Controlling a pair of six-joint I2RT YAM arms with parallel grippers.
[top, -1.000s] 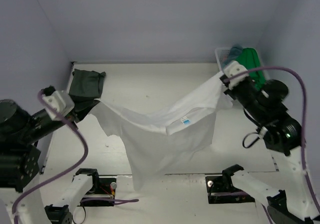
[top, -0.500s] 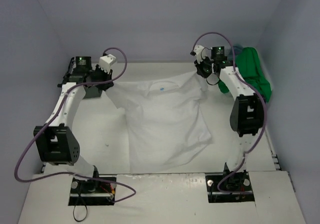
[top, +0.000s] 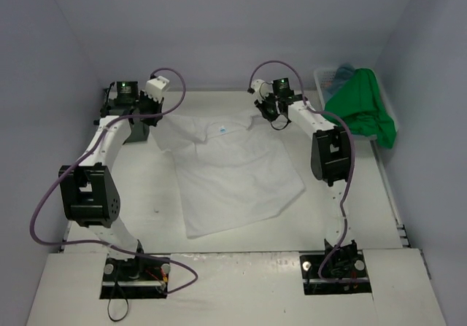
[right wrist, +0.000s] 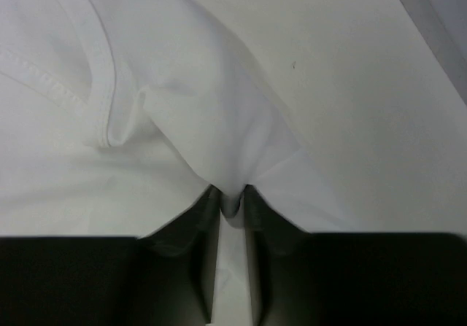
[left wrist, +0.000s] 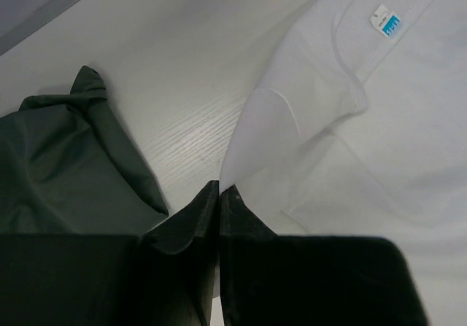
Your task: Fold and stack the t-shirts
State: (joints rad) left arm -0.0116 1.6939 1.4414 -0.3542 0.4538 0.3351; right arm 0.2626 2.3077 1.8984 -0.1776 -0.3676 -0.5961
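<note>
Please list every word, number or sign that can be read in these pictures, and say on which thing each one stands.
Neck label of the white t-shirt: a white and blue tag with print, too small and blurred to read.
No other writing shows in any view.

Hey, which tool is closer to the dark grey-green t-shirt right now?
Left. The left tool is right beside the dark grey-green t-shirt, at one shoulder of the white t-shirt. The right tool is across the white t-shirt, pinching its other shoulder.
</note>
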